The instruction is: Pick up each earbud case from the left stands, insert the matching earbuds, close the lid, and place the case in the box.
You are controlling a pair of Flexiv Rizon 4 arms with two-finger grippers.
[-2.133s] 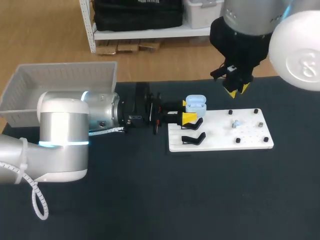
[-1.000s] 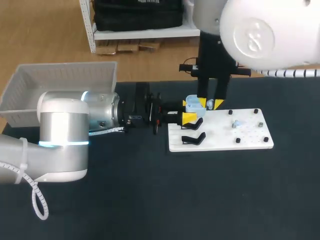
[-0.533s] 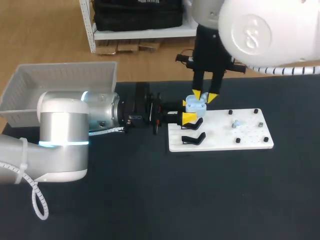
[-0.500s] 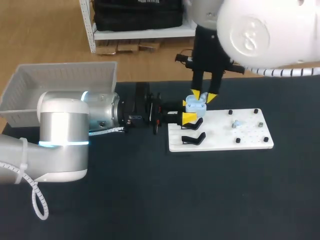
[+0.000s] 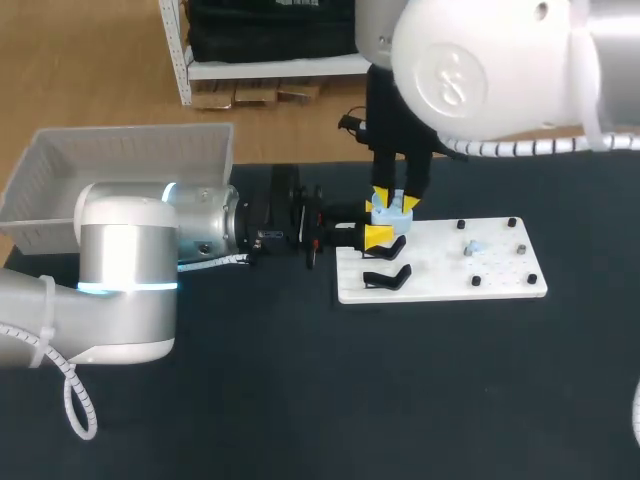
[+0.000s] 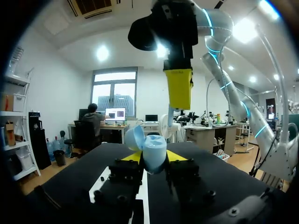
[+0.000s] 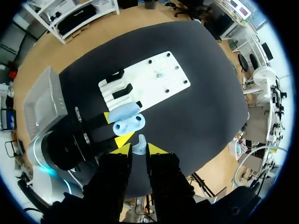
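An earbud (image 7: 139,143) held just above the open earbud case (image 7: 128,119)
The left claw (image 5: 375,222) clamps the light-blue case at the white board's (image 5: 440,272) edge; the right claw (image 7: 138,149) pinches the earbud over it.

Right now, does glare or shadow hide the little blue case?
Head view: the open pale blue plastic earbud case, in the left gripper, is evenly lit. Left wrist view: bright, no glare. Right wrist view: it and the right gripper's small pale earbud stand out against the black table.

Black table (image 5: 300,400), white board (image 5: 440,272) right of middle, pale box (image 5: 120,160) at far-left edge
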